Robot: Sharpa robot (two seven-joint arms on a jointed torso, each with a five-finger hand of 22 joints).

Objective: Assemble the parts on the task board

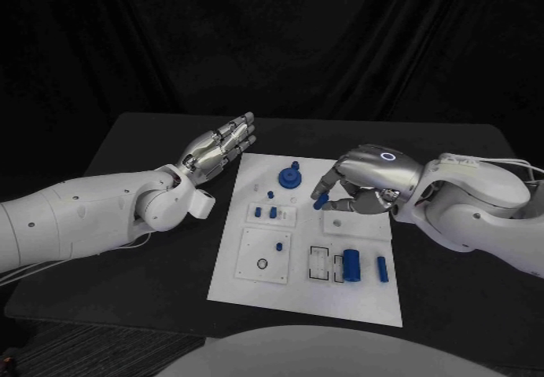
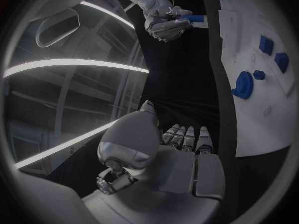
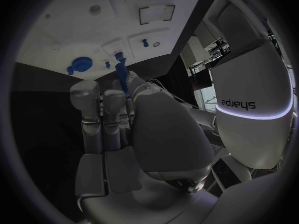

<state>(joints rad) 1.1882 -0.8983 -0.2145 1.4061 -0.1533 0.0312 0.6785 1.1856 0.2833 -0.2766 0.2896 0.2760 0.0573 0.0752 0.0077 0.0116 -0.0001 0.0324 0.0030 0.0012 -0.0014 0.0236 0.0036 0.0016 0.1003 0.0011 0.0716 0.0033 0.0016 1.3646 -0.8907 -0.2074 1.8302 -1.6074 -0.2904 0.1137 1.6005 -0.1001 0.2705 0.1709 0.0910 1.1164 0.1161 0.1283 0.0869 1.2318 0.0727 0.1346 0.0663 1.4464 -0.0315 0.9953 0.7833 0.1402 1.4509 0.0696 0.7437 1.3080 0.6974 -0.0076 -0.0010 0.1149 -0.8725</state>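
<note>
Blue part (image 1: 321, 203) half-hidden in right hand (image 1: 363, 182) fingers (image 1: 328, 184)

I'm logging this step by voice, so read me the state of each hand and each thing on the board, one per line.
left hand: open, fingers apart, beside the board's far left corner, holding nothing.
right hand: pinching a small blue part above the board.
task board: flat on the table.
round blue part: resting at the board's far end.
blue cylinder: lying on its side.

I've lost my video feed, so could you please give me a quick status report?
Left hand open, off the task board. Right hand pinching a small blue part above the board. Nothing in the way.
</note>
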